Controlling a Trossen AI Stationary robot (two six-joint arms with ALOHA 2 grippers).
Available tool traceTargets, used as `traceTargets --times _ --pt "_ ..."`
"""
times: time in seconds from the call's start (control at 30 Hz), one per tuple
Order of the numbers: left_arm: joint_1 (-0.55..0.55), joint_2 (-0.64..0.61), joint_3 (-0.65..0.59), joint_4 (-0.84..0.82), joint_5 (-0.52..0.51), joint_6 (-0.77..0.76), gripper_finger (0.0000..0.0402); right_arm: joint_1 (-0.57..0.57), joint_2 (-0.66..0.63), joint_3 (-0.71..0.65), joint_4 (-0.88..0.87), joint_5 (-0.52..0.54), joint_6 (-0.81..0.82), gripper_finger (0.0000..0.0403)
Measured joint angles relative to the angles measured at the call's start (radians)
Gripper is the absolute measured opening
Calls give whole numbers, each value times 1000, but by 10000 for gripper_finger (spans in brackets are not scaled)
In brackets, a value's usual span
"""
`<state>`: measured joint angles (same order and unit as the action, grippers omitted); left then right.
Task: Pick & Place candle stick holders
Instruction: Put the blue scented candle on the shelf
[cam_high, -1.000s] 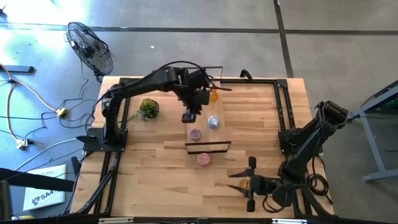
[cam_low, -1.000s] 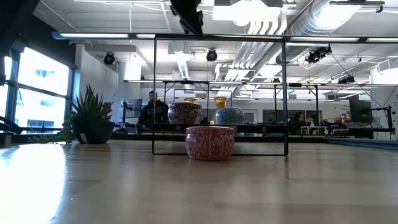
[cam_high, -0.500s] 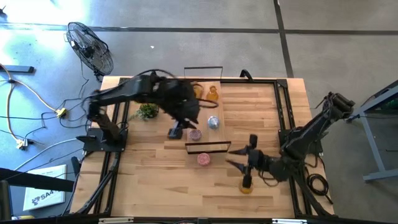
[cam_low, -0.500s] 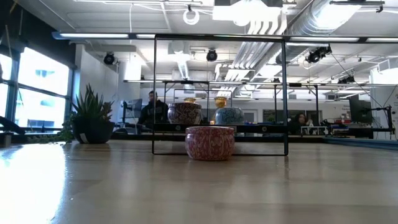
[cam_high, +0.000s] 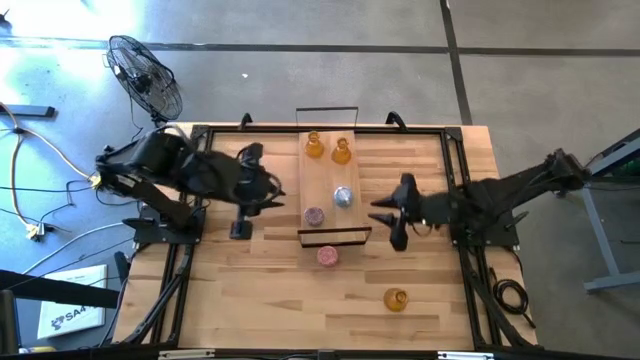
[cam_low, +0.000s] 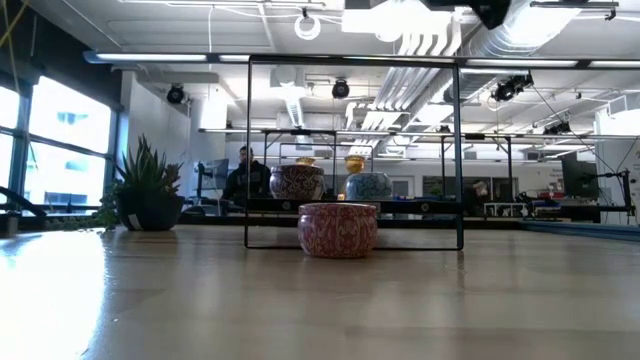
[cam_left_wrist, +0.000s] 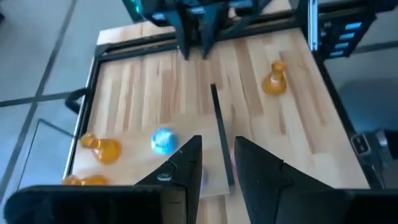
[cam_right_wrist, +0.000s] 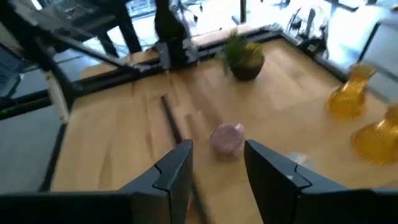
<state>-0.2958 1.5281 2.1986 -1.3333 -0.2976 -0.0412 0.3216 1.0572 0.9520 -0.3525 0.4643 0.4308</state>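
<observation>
From above you see one amber holder alone near the table's front; the low view misses it. The right gripper hangs open and empty, well away from it. The left gripper waits open and empty, left of the tray.

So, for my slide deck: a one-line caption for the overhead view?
Both arms hover beside the wooden board holding four candle stick holders; two sit off it.
</observation>
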Motion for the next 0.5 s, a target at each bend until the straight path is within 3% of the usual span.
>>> traceTargets --times 0.27,0.5 --pt "-5 -23 -2 -69 -156 -47 92 -320 -25 20 59 -254 -265 140" --pt "-6 -123 -4 -166 -225 -143 92 -616 -5 34 24 -533 -353 140"
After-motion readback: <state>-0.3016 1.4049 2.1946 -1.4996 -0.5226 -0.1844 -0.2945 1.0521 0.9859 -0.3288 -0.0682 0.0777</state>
